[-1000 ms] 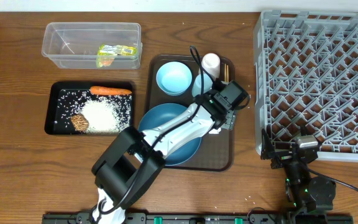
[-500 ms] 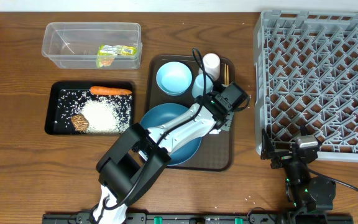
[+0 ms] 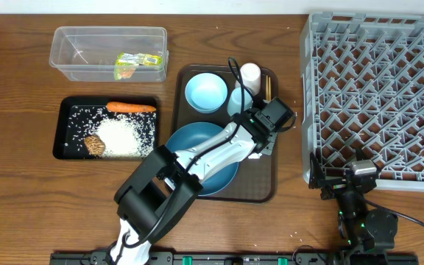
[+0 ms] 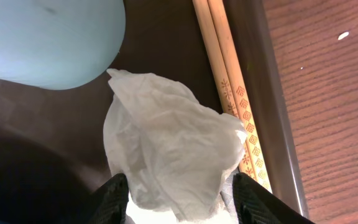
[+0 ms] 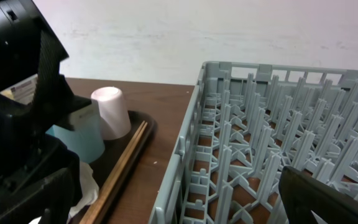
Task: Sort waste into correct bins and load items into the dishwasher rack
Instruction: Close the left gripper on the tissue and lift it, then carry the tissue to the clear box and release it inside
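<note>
Right pincer (image 5: 173, 180): low at the front of the worktop (image 3: 20, 191), by the front-left corner of the dishwasher rack (image 3: 374, 88). Its fingers are spread wide and hold nothing. A strip of bare wood runs between the rack's left wall and the brown serving tray (image 3: 267, 193).

Your left arm reaches diagonally from the front edge, passing over the large dark blue dish (image 3: 223, 180) in the tray's front half, with the wrist tipped down over the tray's right side.

Left pincer (image 4: 179, 180): both fingers (image 4: 114, 199) are closing on the crumpled white paper (image 4: 173, 155) from either side, not yet pinching it; the paper lies on the tray floor.

It is tight here. The wooden chopsticks (image 4: 229, 74) lie along the tray's right rim, and the paper's right edge overlaps them. The light blue cup (image 5: 82, 140) stands just behind the paper.

Farther back on the tray are the small light blue bowl (image 3: 206, 92) and the white cup (image 3: 250, 73).

To the left, well apart, the black tray (image 3: 59, 129) holds the carrot (image 3: 131, 107), white rice grains (image 3: 127, 136) and a brown food lump (image 3: 93, 145).

Farthest back, the clear tub (image 3: 79, 48) holds the yellow-green wrappers (image 3: 137, 62).
</note>
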Controlling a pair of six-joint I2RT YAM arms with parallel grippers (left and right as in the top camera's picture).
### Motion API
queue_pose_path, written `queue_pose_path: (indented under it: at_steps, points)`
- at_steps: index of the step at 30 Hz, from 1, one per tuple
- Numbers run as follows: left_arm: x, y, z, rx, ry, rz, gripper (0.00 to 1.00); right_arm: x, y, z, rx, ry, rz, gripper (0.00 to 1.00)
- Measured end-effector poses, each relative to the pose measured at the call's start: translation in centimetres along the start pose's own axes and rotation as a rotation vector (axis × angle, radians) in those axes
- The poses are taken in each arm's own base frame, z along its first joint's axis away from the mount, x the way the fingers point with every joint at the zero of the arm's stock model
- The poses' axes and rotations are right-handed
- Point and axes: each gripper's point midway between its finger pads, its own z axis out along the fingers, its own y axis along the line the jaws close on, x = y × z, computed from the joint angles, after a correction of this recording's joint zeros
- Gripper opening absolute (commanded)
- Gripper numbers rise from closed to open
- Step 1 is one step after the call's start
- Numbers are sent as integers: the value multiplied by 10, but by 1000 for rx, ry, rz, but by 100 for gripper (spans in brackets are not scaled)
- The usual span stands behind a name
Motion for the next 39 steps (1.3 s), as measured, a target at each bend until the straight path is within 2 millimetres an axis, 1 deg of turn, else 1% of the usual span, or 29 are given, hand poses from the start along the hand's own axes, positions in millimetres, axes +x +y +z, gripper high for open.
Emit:
queue_pose_path:
  at_steps: [1,3,5,7,9,10,11,12,13,20,22,25,28,34,37,39]
  points:
    - [1,0,2,-2,5,3,52,0,0,0,0,0,0,99]
    - [4,1,6,-7,14,4,45,0,0,0,0,0,0,99]
    - [6,1,9,-10,22,12,41,0,0,0,0,0,0,99]
    - [6,1,10,-8,24,20,33,0,0,0,0,0,0,99]
    - [5,0,10,-6,19,21,27,0,0,0,0,0,0,99]
    - [5,0,10,-5,19,22,22,0,0,0,0,0,0,99]
    - [5,0,10,-5,20,23,19,0,0,0,0,0,0,99]
    - [5,0,10,-5,19,23,10,0,0,0,0,0,0,99]
    - [5,0,10,-5,19,19,6,0,0,0,0,0,0,99]
    - [9,3,9,-14,36,30,6,0,0,0,0,0,0,99]
    - [12,5,3,-20,48,30,6,0,0,0,0,0,0,99]
    - [10,5,-13,-9,44,22,6,0,0,0,0,0,0,99]
    - [4,1,-36,30,21,13,6,0,0,0,0,0,0,99]
    - [-14,-7,-96,121,-73,-23,6,0,0,0,0,0,0,99]
    - [-30,2,-125,120,-157,-47,6,0,0,0,0,0,0,99]
    - [-44,20,-143,84,-231,-81,6,0,0,0,0,0,0,99]
